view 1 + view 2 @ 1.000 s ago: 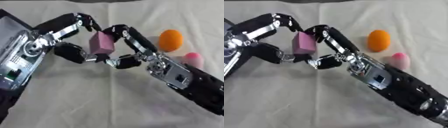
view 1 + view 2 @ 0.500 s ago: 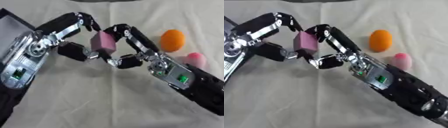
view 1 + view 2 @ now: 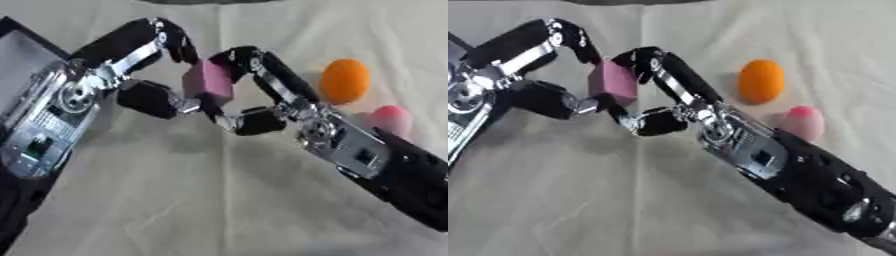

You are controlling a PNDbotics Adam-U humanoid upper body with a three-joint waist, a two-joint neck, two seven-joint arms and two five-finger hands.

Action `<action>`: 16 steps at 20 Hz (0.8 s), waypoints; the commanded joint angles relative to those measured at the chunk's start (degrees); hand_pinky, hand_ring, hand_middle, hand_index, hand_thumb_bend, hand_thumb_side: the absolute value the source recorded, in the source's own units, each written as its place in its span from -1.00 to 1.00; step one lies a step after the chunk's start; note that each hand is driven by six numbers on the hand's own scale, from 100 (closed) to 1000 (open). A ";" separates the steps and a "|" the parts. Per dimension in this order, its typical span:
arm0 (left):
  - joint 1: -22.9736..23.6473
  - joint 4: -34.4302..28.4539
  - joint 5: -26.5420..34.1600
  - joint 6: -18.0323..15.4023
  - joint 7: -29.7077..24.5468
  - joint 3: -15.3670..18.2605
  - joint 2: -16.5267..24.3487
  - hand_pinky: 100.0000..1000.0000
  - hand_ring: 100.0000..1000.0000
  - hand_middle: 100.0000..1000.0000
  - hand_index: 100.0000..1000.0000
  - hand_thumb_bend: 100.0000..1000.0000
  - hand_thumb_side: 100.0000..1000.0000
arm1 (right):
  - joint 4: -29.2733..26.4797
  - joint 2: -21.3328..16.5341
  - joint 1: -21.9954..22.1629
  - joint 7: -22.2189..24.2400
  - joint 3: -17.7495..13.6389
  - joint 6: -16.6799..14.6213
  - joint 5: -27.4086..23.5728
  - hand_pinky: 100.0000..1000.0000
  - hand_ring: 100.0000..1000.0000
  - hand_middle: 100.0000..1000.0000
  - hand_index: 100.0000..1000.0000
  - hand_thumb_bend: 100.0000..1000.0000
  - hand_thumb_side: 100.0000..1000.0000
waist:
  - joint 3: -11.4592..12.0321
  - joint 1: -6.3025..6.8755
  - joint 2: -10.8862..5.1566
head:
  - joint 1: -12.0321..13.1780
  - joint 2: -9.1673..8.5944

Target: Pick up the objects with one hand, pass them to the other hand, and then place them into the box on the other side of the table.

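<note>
— Left eye view first: where is our pink block point(image 3: 207, 81) now?

— It is up off the cloth point(image 3: 219, 200), between both our hands. The fingers of the left hand point(image 3: 131, 65) curl over its top and far edge, with the thumb at its lower left. The fingers of the right hand point(image 3: 271, 95) curl over its right side, with the thumb just under it. So both hands pinch it at once.

— What could go wrong from here?

— We think the handover is the risk. If one hand opens before the other has enough of the block, it can tip and fall. The fingertips are also crowded at the top corner and can push each other.

— And beyond the fingers?

— An orange ball point(image 3: 761, 81) and a pink ball point(image 3: 804, 122) lie beside the right arm.
</note>
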 commanded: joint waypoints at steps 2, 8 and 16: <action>-0.82 -1.62 1.02 0.04 0.65 0.24 0.63 0.51 0.08 -0.04 0.04 -0.30 -0.38 | -0.55 -0.68 -0.41 -0.07 -0.66 0.45 -0.41 0.15 0.18 -0.13 0.09 -1.00 -1.00 | -0.10 -0.01 -0.32 | 0.16 -0.68; -0.71 -1.23 0.91 -0.52 0.69 -0.05 0.28 0.48 0.05 -0.08 -0.01 -0.38 -0.79 | -0.55 -0.50 -0.65 0.08 -0.81 0.31 -0.90 0.15 0.18 -0.12 0.09 -1.00 -1.00 | -0.21 0.03 -0.24 | 0.27 -0.62; -0.47 -0.50 -0.03 -0.58 -0.62 0.09 -0.08 0.47 0.03 -0.11 -0.04 -0.66 -1.00 | -0.55 -0.34 -0.78 -0.16 -0.83 0.27 -1.16 0.14 0.18 -0.12 0.09 -1.00 -1.00 | -0.45 0.12 -0.13 | 0.41 -0.63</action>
